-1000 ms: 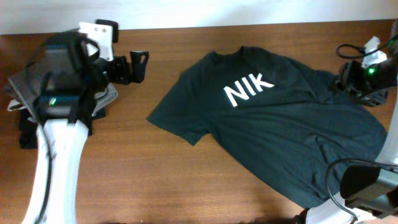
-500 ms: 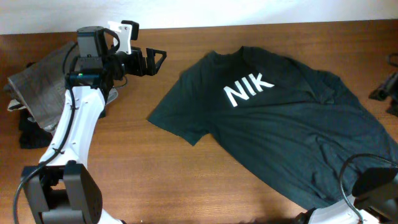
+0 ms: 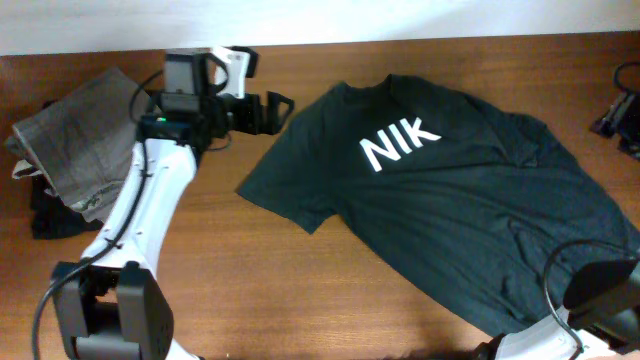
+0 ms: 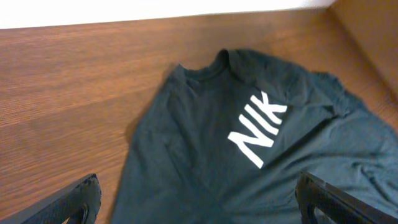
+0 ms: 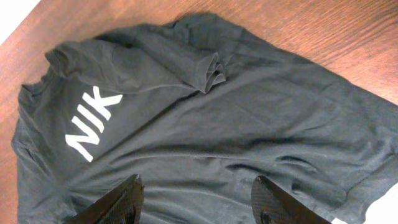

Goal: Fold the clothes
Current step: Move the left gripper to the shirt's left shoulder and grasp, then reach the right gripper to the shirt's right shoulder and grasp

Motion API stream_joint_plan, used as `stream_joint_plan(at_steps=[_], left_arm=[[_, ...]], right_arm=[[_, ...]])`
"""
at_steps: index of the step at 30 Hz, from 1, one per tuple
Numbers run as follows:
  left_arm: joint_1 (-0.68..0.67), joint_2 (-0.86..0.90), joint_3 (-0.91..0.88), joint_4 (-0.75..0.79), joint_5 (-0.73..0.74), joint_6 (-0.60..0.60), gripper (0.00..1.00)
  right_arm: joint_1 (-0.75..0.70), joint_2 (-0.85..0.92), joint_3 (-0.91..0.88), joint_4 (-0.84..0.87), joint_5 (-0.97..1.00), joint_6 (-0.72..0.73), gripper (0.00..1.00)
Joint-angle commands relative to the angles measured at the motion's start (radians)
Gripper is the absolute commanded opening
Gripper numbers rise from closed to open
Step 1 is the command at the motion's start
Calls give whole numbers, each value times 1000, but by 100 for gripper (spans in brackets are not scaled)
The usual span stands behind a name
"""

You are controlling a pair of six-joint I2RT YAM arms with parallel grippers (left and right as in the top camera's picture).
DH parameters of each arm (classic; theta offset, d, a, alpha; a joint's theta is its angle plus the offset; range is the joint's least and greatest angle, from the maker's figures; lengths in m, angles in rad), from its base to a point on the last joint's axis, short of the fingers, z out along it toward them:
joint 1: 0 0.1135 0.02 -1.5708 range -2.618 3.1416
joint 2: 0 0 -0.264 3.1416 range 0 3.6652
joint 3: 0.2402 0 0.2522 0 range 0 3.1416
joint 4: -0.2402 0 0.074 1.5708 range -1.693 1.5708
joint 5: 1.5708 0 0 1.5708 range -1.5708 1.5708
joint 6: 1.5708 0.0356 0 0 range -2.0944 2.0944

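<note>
Swings the left end effector (image 3: pixel 280 108) away from the folded trousers (image 3: pixel 70 150) to just beside the T-shirt (image 3: pixel 450 200), fingers spread wide, empty. Pulls the right end effector (image 5: pixel 197 186) back to the far edge, also released. Leaves the shirt spread logo-up on the worktop (image 3: pixel 250 270), unfolded, so probably lining up a first grasp. No containers anywhere.

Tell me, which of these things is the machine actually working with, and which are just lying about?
Part of the job:
- dark T-shirt with white lettering, spread out, not yet folded
- left end effector, open, beside the shirt's sleeve
- right end effector, open, above the shirt

Just lying about:
- grey folded garment, far left
- black garment under it
</note>
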Motion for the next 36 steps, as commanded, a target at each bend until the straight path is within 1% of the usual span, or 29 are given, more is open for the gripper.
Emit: stream_joint_plan(at_steps=[1, 4, 7, 9, 13, 15, 17, 18, 20, 21, 25, 26, 28, 30, 31, 32, 33, 34, 36], left_arm=[[-71, 1, 11, -8, -121, -6, 99], [-124, 1, 11, -36, -181, -6, 99], [-154, 1, 11, -56, -185, -6, 99], [-168, 2, 11, -76, -218, -6, 100], [-179, 22, 11, -108, -316, -2, 99], [-179, 43, 11, -106, -326, 4, 99], [-178, 71, 11, -95, -335, 38, 99], [-178, 91, 11, -89, -343, 52, 97], [-178, 132, 11, -79, -356, 59, 89], [-178, 151, 11, -73, -356, 59, 81], [-179, 227, 11, -19, -357, 109, 68], [-179, 245, 11, 3, -366, 112, 63], [-179, 273, 11, 52, -366, 112, 47], [-179, 296, 11, 100, -366, 112, 24], [-179, 307, 11, 118, -367, 112, 16], [-179, 317, 11, 138, -366, 112, 10], [-179, 328, 11, 156, -367, 112, 6], [-179, 341, 11, 175, -367, 112, 5], [-179, 369, 11, 210, -366, 112, 4]], right_arm=[[31, 35, 1, 0, -10, 7, 60], [61, 44, 1, -5, -9, 7, 60], [85, 44, 1, -5, -9, 7, 60], [95, 44, 1, -9, -8, 6, 60], [114, 44, -9, -9, -2, 6, 60], [125, 44, -18, -8, -2, 6, 60], [135, 44, -33, 0, -2, 6, 60], [140, 44, -44, 7, -2, 6, 59], [147, 44, -66, 20, -2, 6, 59], [151, 44, -77, 26, -2, 5, 59], [156, 44, -110, 54, -2, -13, 59], [156, 44, -115, 65, -2, -13, 59], [157, 44, -126, 90, -2, -13, 59], [157, 44, -135, 110, -2, -13, 59], [157, 44, -139, 119, -2, -13, 59], [157, 44, -143, 127, -2, -13, 59], [157, 44, -147, 135, -2, -13, 59], [157, 44, -152, 143, -2, -13, 55], [158, 44, -161, 158, -2, -13, 52]])
